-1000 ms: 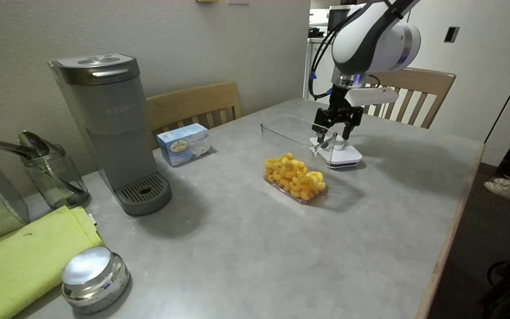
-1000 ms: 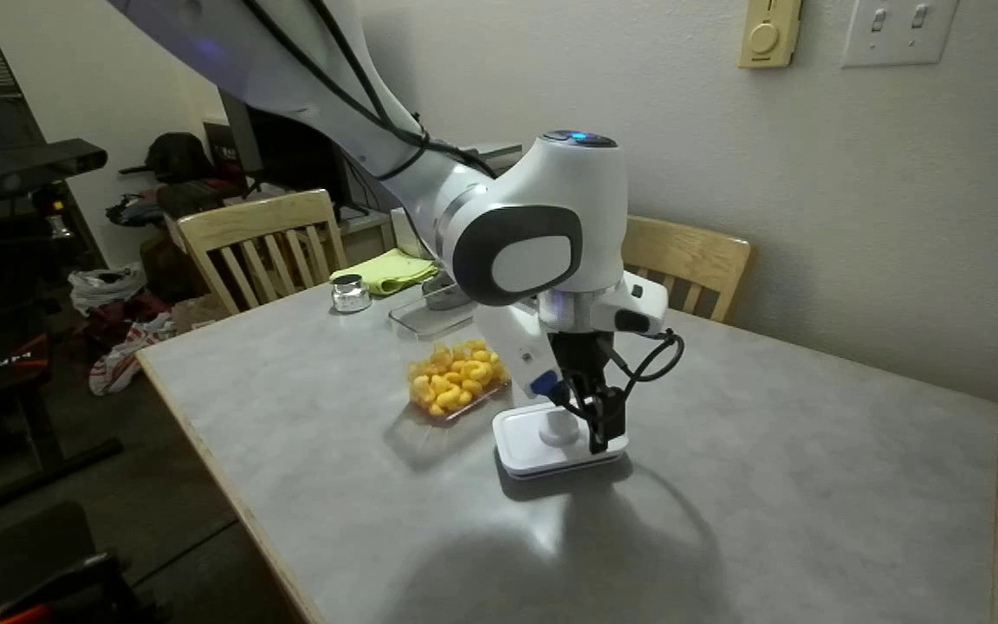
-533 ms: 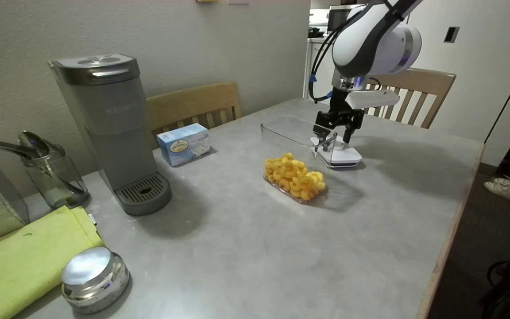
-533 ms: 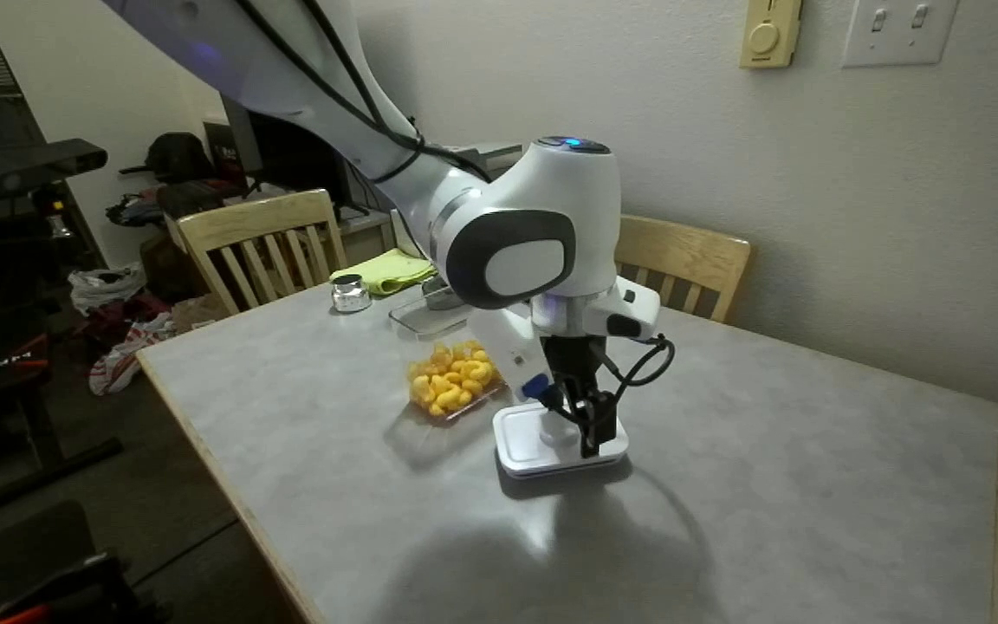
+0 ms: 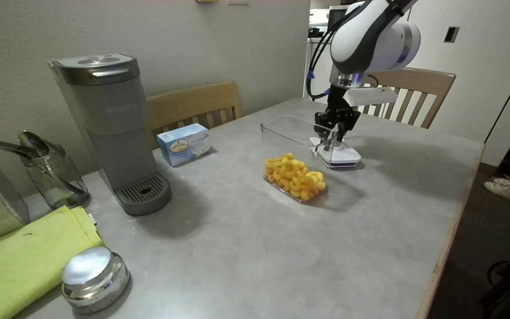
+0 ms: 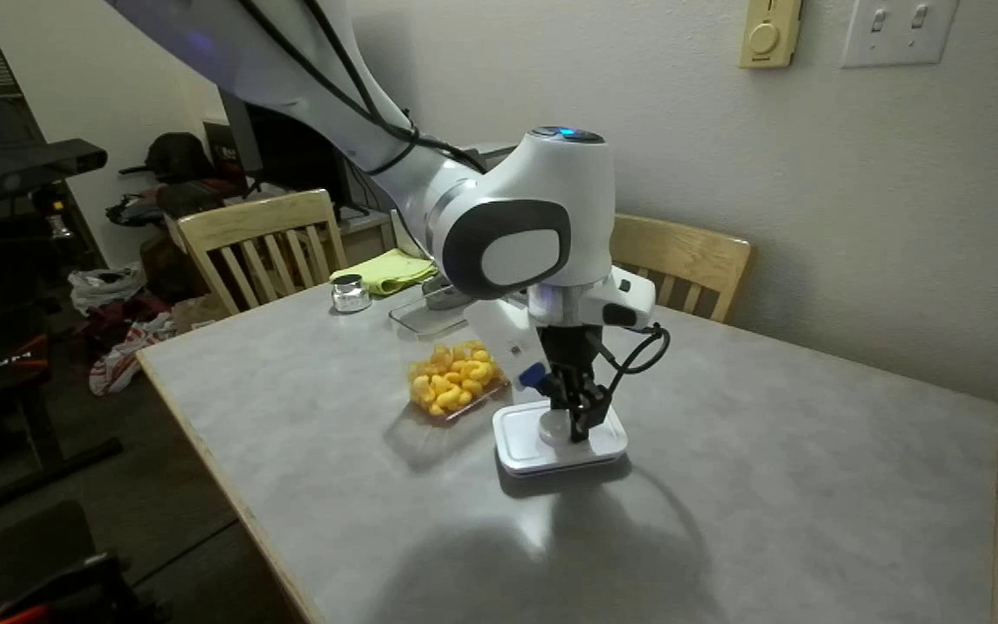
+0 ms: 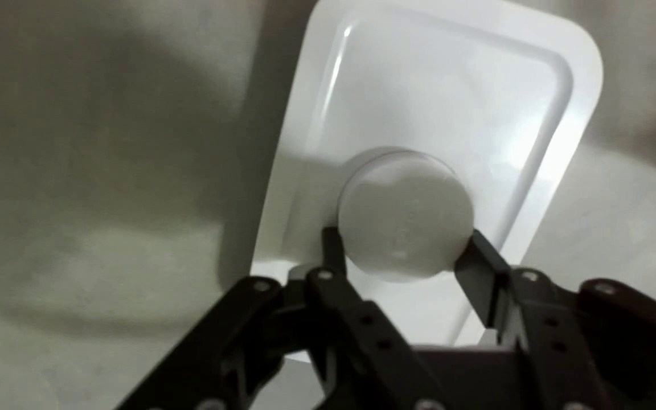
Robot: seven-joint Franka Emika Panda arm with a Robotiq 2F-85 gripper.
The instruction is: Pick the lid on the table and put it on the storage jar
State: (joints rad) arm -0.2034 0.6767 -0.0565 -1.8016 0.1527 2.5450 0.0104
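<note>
The lid [image 7: 447, 97] is a flat white rectangle with rounded corners and a round white knob [image 7: 408, 210] in its middle. It lies on the grey table [image 5: 237, 248], just beyond the storage jar in an exterior view. My gripper [image 7: 403, 236] reaches down over it, one black finger against each side of the knob, so it is shut on the lid by that knob. The storage jar [image 5: 281, 144] is clear, rectangular and uncovered, with yellow-orange pieces [image 5: 295, 177] at its bottom. In both exterior views it stands close beside the lid.
A tall grey coffee machine [image 5: 109, 128] stands by the wall, with a blue tea box [image 5: 184, 144] near it. Further along are a glass of utensils [image 5: 56, 177], a yellow cloth [image 5: 33, 252] and a silver-topped pot [image 5: 93, 279]. Wooden chairs [image 6: 265, 234] surround the table.
The fingers have come together from wider apart onto the knob's sides. My gripper dipped slightly, then rose a little. The lid and storage jar have not visibly moved.
</note>
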